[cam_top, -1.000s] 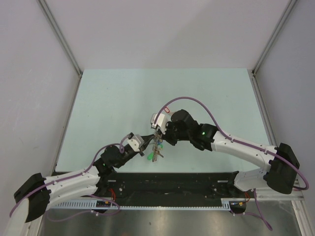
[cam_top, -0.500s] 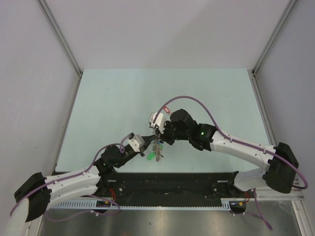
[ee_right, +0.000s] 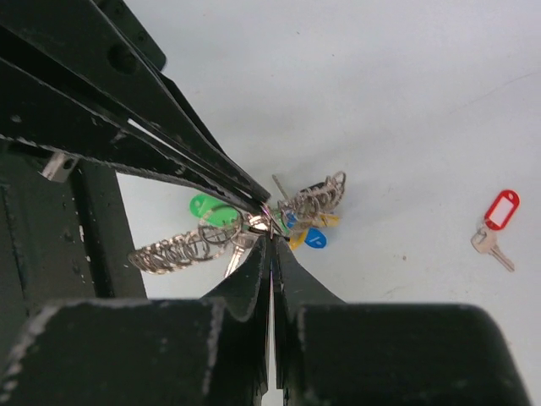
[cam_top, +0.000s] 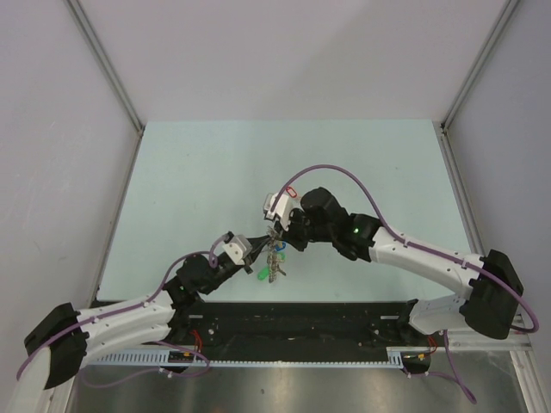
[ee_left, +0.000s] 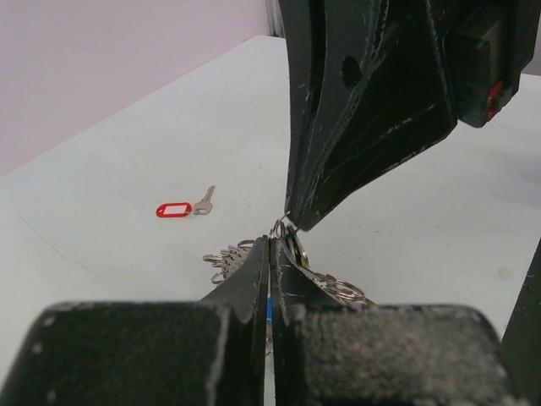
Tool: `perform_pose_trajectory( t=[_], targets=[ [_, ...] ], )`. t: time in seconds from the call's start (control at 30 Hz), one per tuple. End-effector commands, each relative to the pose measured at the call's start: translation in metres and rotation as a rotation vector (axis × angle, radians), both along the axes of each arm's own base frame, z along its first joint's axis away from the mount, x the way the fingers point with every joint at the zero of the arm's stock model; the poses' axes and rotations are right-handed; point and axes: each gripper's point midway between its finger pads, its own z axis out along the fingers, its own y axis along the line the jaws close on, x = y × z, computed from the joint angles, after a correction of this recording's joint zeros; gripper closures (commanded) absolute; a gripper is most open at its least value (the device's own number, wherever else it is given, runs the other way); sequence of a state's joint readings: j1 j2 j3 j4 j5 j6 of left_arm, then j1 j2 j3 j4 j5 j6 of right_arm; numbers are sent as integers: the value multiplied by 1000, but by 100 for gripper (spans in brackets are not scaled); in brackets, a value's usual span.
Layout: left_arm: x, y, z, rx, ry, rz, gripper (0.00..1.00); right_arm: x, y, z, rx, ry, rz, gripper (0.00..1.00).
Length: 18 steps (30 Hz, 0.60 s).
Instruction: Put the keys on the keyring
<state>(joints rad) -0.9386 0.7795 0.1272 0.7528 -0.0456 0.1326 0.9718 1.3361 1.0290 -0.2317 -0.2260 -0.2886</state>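
The keyring [cam_top: 274, 258] hangs as a bunch of wire loops, silver keys and green, blue and yellow tags [ee_right: 254, 224] just above the table, between both grippers. My left gripper [ee_left: 270, 241] [cam_top: 261, 249] is shut on the wire from the left. My right gripper [ee_right: 270, 235] [cam_top: 277, 232] is shut on the wire from the far side, and its fingertips [ee_left: 294, 222] meet the left ones at the same spot. A loose key with a red tag [ee_left: 174, 209] [ee_right: 500, 211] [cam_top: 291, 191] lies flat on the table, behind the right wrist.
The pale green table [cam_top: 198, 181] is walled at the back and on both sides. A purple cable [cam_top: 344, 176] arches over the right arm. The black base rail [cam_top: 293, 323] runs along the near edge.
Both grippers stay shut at the bunch. The right wrist has shifted slightly and the bunch has barely moved. The red-tagged key lies where it was.
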Motion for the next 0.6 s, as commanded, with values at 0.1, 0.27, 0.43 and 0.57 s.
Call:
perform_pose_trajectory(
  t=[0.1, 0.27, 0.43, 0.57],
  targets=[
    [3, 3, 33, -101, -44, 25, 100, 18, -23, 30, 57, -29, -92, 100],
    [0, 2, 36, -125, -46, 10, 100, 20, -32, 18, 22, -1, -113, 100],
    [2, 2, 35, -128, -40, 16, 100, 19, -39, 4, -9, 38, -124, 100],
    [3, 5, 33, -143, -31, 29, 100, 24, -60, -29, -53, 154, -214, 100]
  ],
)
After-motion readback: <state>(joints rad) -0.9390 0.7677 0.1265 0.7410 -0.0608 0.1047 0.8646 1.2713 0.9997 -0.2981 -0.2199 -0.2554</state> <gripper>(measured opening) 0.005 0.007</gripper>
